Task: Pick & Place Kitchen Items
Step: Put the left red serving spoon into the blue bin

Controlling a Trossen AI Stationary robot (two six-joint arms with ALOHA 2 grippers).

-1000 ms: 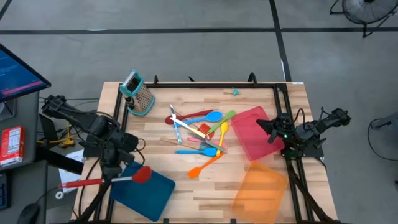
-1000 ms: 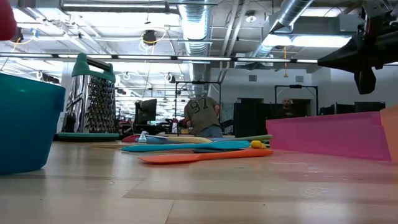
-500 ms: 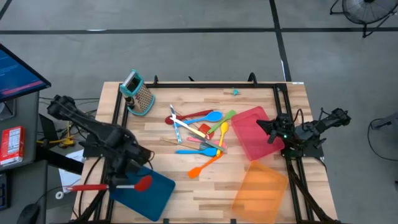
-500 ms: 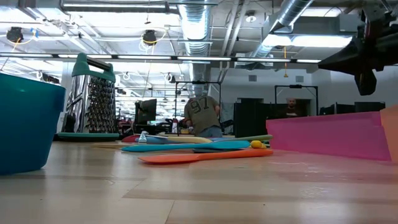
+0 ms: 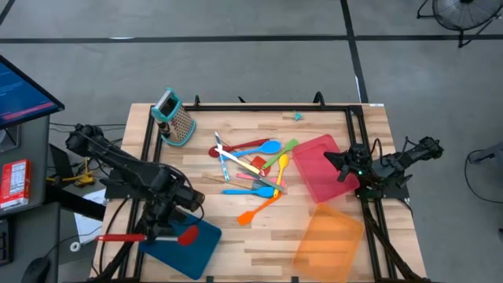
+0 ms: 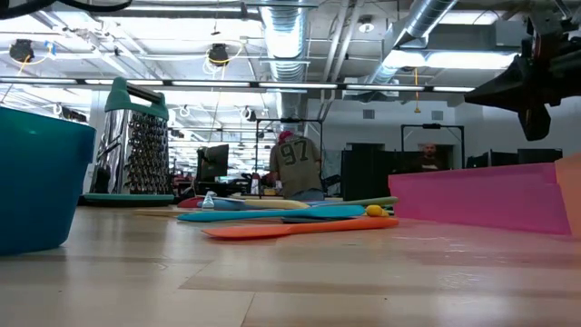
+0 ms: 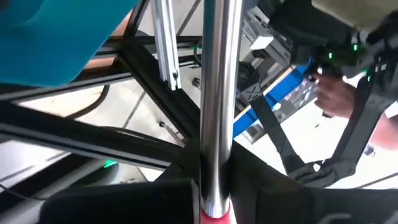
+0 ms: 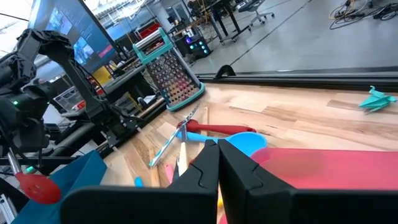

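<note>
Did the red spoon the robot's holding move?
Yes. The red spoon in the left gripper has slid down the high view, farther from the grater, over the blue tray.

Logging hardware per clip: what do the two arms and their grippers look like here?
Both arms are black, jointed segments with black cables along them. The left gripper has dark blocky fingers. The right gripper has matching dark, wedge-shaped fingers; a small green light glows on its wrist.

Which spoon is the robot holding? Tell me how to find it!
Look at the blue tray at the near left corner of the wooden table. Above it, the left gripper holds a spoon with a round red head, a metal shaft and a red handle. It is the only utensil lifted up; the others lie piled mid-table.
</note>
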